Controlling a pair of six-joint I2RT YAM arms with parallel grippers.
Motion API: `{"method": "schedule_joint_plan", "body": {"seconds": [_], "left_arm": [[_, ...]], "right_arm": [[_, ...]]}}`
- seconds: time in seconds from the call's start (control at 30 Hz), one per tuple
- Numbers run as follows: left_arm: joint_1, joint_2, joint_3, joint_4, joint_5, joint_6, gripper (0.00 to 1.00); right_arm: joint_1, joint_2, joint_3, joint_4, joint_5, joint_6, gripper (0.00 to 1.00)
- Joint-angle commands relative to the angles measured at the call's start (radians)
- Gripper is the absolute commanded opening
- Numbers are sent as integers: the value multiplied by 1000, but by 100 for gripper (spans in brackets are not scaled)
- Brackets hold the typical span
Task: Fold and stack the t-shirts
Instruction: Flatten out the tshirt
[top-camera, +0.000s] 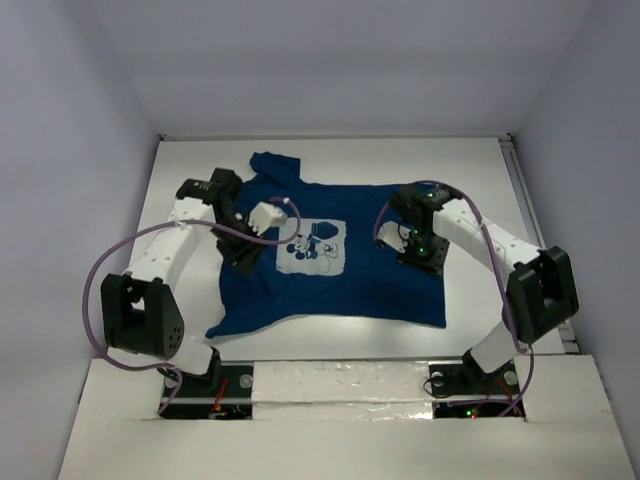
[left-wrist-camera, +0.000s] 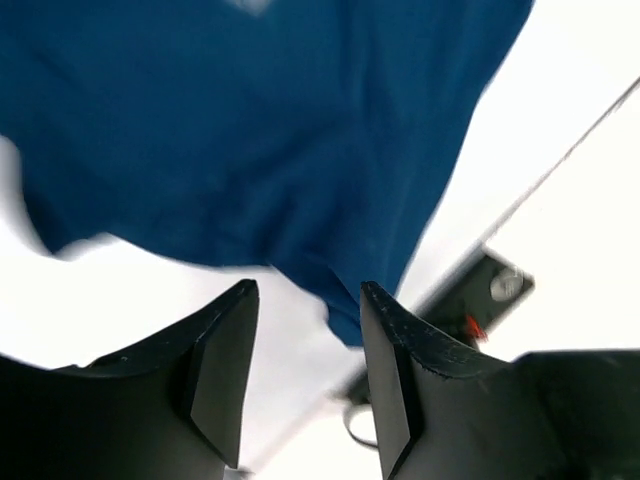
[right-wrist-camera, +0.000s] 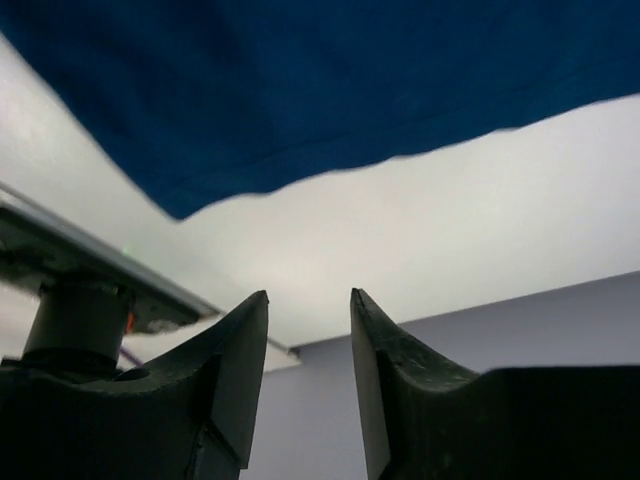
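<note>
While the dark navy short-sleeved cloth t-shirt (top-camera: 340, 295) lies spread print-up on the white table (top-camera: 480, 170), seemingly awaiting folding, the left gripper (left-wrist-camera: 305, 290) and right gripper (right-wrist-camera: 308, 295) hang over its left and right sides, jaws parted, empty.

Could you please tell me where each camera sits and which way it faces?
Top external: above and behind the bases, looking down on the t-shirt and table; both arms show.
Left wrist: faces the t-shirt's edge past the open left gripper.
Right wrist: faces the t-shirt's edge past the open right gripper.
All three share the t-shirt.
</note>
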Motion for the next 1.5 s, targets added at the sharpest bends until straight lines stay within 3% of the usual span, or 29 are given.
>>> {"method": "schedule_joint_plan", "body": {"seconds": [0.0, 0.07, 0.13, 0.17, 0.2, 0.3, 0.33, 0.47, 0.63, 1.1, 1.27, 1.47], "left_arm": [[-28, -47, 153, -28, 119, -33, 42], [-28, -27, 254, -22, 167, -36, 46], [-28, 48, 317, -17, 238, -36, 45], [-28, 127, 337, -15, 256, -39, 43], [7, 169, 366, -14, 293, -43, 40], [112, 371, 550, 8, 356, -137, 15], [136, 429, 682, 6, 374, -157, 6], [165, 734, 990, -12, 336, -280, 0], [165, 914, 1216, -9, 270, -389, 0], [154, 1033, 1211, 120, 160, -538, 0], [154, 1048, 1196, 193, 169, -641, 0], [122, 1126, 1221, 207, 241, -659, 6]], "right_arm": [[7, 63, 119, 90, -49, -52, 43], [-2, 95, 171, 157, -41, -5, 38], [-12, 170, 220, 228, -50, 58, 5], [-25, 197, 280, 247, -63, 78, 0], [-41, 218, 312, 280, -75, 100, 0], [-62, 304, 432, 322, -133, 169, 0], [-62, 339, 458, 323, -144, 198, 0], [-102, 410, 573, 348, -182, 256, 0], [-156, 473, 672, 368, -216, 327, 0], [-199, 660, 796, 251, -257, 377, 0], [-236, 706, 862, 224, -307, 430, 0], [-254, 751, 922, 201, -316, 451, 0]]}}
